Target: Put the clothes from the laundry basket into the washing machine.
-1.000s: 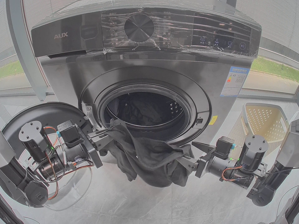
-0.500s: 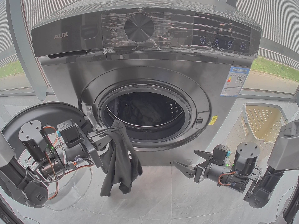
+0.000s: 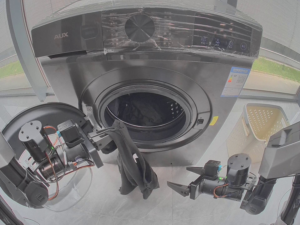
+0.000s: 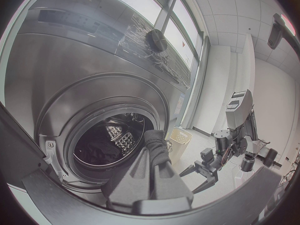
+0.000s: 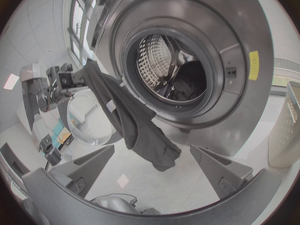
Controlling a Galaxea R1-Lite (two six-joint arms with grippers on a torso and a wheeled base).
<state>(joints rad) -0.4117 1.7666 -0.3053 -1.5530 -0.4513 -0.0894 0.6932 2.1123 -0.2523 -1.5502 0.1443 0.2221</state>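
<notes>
Lying inside washing machine: dark clothes

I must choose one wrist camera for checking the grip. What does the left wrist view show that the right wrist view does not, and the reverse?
The left wrist view adds a close look at the left gripper shut on the top fold of the dark garment, and the right gripper seen from outside, open.

The right wrist view adds the garment's lower part hanging down, its white tag, and the yellow sticker.

Both show the drum opening, the dark clothes inside it, and the laundry basket.
</notes>
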